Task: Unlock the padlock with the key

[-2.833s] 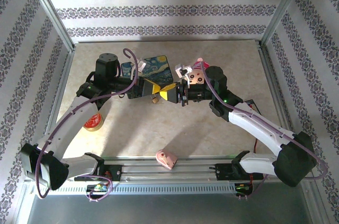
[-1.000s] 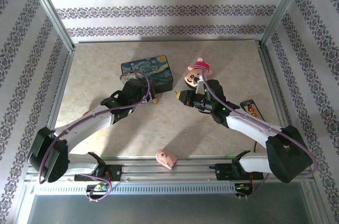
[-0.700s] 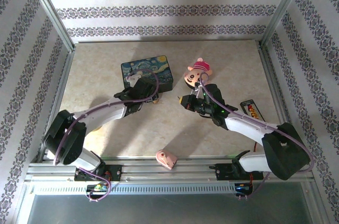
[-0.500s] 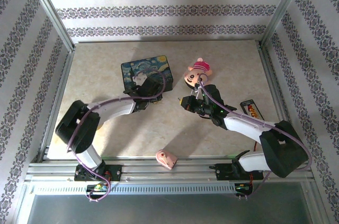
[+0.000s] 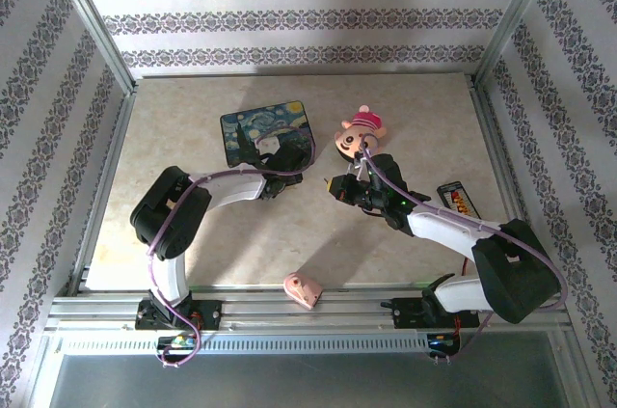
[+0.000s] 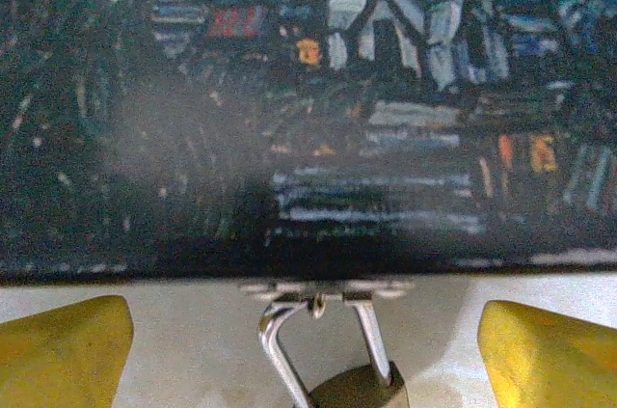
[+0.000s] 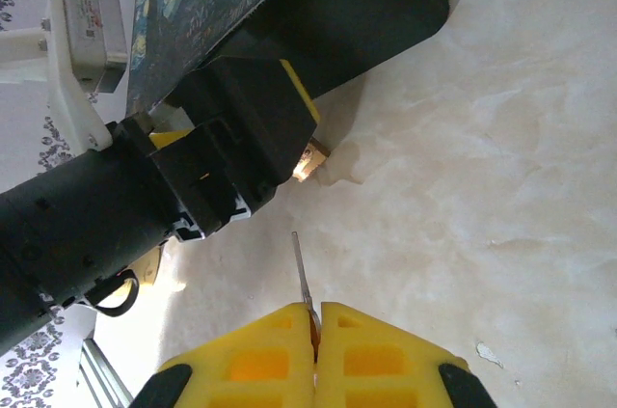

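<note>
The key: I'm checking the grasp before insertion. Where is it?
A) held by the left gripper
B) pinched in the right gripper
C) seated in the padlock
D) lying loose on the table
B: in the right wrist view the key sticks out from between the shut fingers of the right gripper, its tip short of the padlock.

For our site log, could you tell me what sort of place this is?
Probably a robot test cell, not a home: patterned panels in a metal frame enclose a table with two arms bolted at its edge.
</note>
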Controlling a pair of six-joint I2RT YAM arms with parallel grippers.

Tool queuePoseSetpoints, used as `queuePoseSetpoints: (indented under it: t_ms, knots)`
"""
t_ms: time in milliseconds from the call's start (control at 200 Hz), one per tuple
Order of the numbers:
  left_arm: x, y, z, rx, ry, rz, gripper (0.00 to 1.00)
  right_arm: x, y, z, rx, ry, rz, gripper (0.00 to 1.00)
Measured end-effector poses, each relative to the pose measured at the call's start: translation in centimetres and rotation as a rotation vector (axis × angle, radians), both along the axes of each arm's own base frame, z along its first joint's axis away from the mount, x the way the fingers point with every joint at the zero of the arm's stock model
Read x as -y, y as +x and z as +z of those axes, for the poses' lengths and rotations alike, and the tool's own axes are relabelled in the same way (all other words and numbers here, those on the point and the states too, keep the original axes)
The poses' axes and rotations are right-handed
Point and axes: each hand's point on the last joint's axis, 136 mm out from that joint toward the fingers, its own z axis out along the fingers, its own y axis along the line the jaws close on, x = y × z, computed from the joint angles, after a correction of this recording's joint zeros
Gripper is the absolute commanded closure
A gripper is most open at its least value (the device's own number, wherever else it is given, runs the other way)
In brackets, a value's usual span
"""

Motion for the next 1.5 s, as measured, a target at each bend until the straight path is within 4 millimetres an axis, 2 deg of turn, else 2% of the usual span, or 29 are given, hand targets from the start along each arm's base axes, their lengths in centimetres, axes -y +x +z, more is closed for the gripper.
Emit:
queuePoseSetpoints:
  t_ms: [115, 295, 615, 850, 964, 1104, 1234, 1499]
  knots:
    - [-0.3, 0.2, -0.7, 0.002, 0.023, 0.022, 0.1, 0.0, 0.0, 0.1, 0.005, 0.003, 0.0, 1.0]
    - [-0.4, 0.0, -1.7, -0.01, 0.057, 0.029, 0.2, 0.1, -0.1, -0.1, 0.002, 0.001, 0.0, 1.0]
    - [-0.1, -0.3, -1.7, -0.008, 0.06, 0.023, 0.41, 0.0, 0.0, 0.1, 0.015, 0.009, 0.0, 1.0]
    - [0.8, -0.7, -1.7, -0.009, 0.057, 0.003, 0.47, 0.0, 0.0, 0.1, 0.018, 0.01, 0.0, 1.0]
    - [1.1, -0.9, -1.7, -0.01, 0.052, -0.003, 0.54, 0.0, 0.0, 0.1, 0.018, 0.01, 0.0, 1.0]
    - [1.1, -0.9, -1.7, -0.01, 0.052, -0.004, 0.53, 0.0, 0.0, 0.1, 0.019, 0.011, 0.0, 1.0]
    - [1.1, -0.9, -1.7, -0.009, 0.049, 0.0, 0.41, 0.0, 0.0, 0.2, 0.022, 0.013, 0.001, 1.0]
    - [1.7, 0.2, -2.2, -0.004, 0.056, 0.008, 0.44, 0.0, 0.0, 0.3, 0.023, 0.013, 0.001, 1.0]
